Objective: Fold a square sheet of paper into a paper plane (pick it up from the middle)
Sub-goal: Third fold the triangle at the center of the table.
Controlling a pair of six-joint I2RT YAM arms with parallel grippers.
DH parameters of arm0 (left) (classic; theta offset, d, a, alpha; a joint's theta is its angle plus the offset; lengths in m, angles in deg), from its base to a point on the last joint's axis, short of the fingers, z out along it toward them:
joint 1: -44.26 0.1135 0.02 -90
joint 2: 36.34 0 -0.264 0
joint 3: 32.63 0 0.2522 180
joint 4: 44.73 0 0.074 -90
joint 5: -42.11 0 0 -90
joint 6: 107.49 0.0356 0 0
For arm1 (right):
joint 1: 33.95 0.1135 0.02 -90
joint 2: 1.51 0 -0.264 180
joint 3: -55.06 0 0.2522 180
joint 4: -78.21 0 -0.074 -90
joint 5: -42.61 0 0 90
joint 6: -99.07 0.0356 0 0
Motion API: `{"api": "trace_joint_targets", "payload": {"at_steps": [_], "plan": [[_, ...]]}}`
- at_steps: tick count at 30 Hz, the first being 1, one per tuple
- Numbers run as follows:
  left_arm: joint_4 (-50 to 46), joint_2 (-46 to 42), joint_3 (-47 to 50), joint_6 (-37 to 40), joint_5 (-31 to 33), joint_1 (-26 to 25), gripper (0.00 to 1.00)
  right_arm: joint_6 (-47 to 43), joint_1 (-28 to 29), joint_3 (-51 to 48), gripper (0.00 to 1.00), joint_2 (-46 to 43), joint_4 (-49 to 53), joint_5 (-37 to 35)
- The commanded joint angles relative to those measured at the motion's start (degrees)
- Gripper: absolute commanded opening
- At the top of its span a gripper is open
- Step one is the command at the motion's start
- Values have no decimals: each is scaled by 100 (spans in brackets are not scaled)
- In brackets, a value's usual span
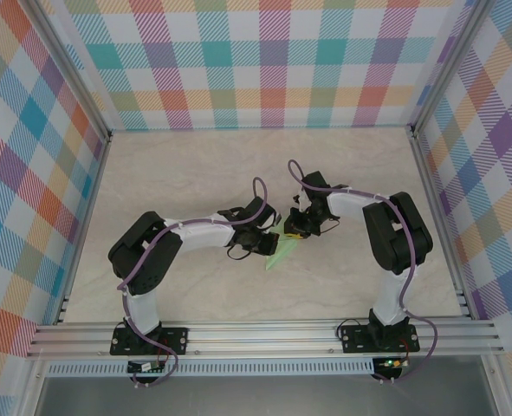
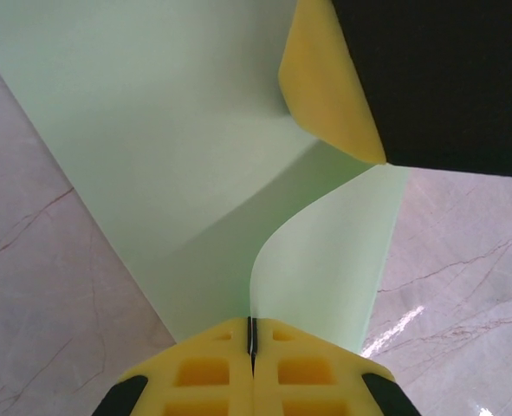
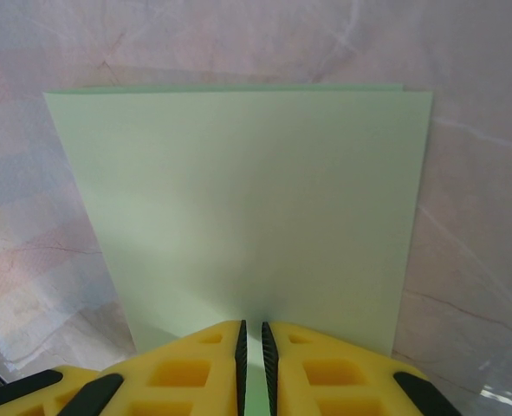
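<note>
The square sheet of paper (image 1: 281, 253) was at the middle of the table (image 1: 195, 173), between the two arms where their wrists met. The left gripper (image 2: 252, 347) was closed tight on one edge, its yellow fingers pressed together with the pale-green paper caught in the seam. The right gripper (image 3: 252, 342) stood narrow, jaws nearly together, with the sheet running down between them — a gap, not yet a grip. From the right wrist the paper spread ahead as a flat panel whose two top edges lay slightly offset, which suggested it was doubled over. From the left wrist one layer bowed up in a soft curve toward the right gripper's yellow pad (image 2: 329, 87), which met the sheet at its far side. Only the left gripper held the thin paper, which bowed loosely — one claw anchoring, the other not yet gripping. Whether the sheet rested on the table or hung just above it could not be told. Its outline was a plain panel rather than a pointed one, so the folding seemed to be at an early stage.
</note>
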Motion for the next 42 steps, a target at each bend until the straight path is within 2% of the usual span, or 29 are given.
{"api": "trace_joint_targets", "payload": {"at_steps": [1, 16, 23, 28, 33, 38, 42], "plan": [[-155, 86, -32, -76, 158, 108, 1, -97, 12, -20, 17, 195, 251, -310], [-188, 224, 12, -255, -71, 107, 3, -63, 12, 4, 18, 148, 254, -302], [-158, 220, 76, -275, -124, 103, 3, 233, -45, -33, 22, -644, 102, -344], [-144, 229, 75, -255, -190, 106, 3, 709, -138, -760, 23, -1650, -278, -579], [-74, 238, 41, -256, -308, 102, 3, 1386, -67, -2020, 13, -2575, -1404, 294], [-40, 272, 40, -256, -370, 106, 3, 2148, 470, -2931, 12, -3077, -2383, 530], [3, 300, 42, -269, -436, 106, 3, 2443, 975, -2979, 12, -2906, -2571, 398]]}}
